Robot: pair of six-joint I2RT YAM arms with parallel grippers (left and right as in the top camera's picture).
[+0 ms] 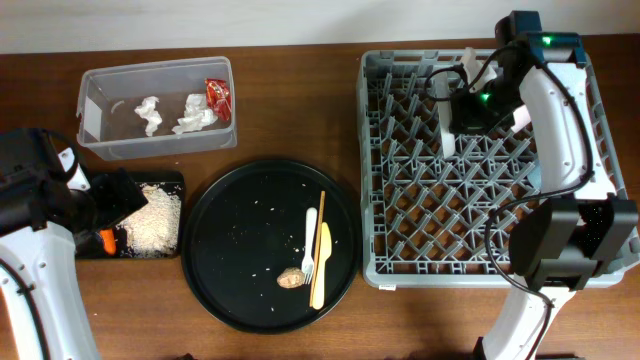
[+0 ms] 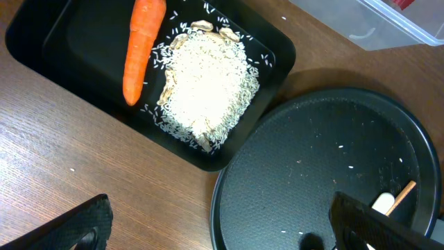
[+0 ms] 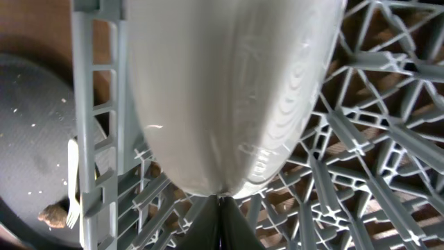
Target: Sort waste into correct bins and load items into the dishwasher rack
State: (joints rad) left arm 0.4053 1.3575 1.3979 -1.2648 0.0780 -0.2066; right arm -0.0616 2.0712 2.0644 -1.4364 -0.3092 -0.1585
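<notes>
Brown wooden tabletop (image 1: 300,100) carries everything. Nearest, the round black tray (image 1: 240,240) holds a white fork (image 1: 309,245), a pale yellow knife (image 1: 321,265) and a brown lump (image 1: 290,278). The left gripper (image 2: 220,212), fingers spread wide, hovers near the shallow black tray (image 2: 69,42), where an orange carrot (image 2: 142,48) lies beside heaped pale rice (image 2: 208,83). Farther back, the clear tub (image 1: 100,110) holds crumpled napkins (image 1: 150,112) and a red wrapper (image 1: 217,95). The right gripper (image 3: 222,215) pinches the white plate (image 3: 229,90), upright over the grey rack (image 1: 450,230).

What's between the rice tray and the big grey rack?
The round black tray, seen overhead, holding a white fork, a yellow knife and a brown food lump.
</notes>
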